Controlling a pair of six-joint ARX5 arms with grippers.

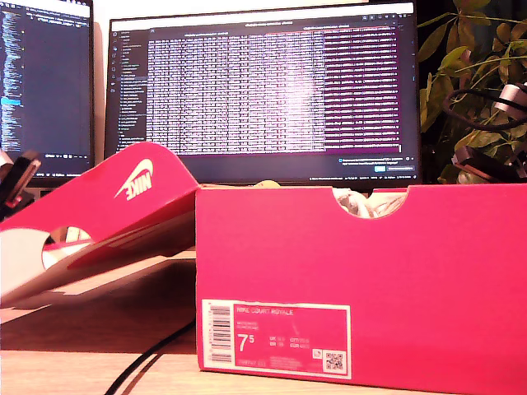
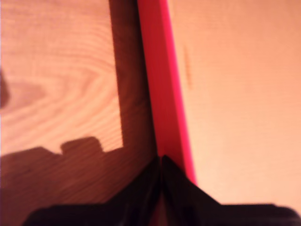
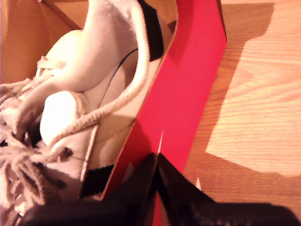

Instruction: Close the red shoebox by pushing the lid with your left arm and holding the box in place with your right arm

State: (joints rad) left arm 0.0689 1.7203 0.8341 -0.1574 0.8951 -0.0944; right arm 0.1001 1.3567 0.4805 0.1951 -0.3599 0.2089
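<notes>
The red shoebox (image 1: 362, 280) stands on the wooden table (image 1: 82, 362), its lid (image 1: 107, 214) hanging open. My first gripper (image 2: 161, 162) is pinched closed at the lid's edge; my second gripper (image 3: 156, 160) is closed against the box wall. If that brace slips, pushing could slide the whole box.

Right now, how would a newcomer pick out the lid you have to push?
Find the red shoebox in front of the monitor. The lid hangs open off its side toward the exterior view's left. It alone carries a white swoosh logo.
</notes>
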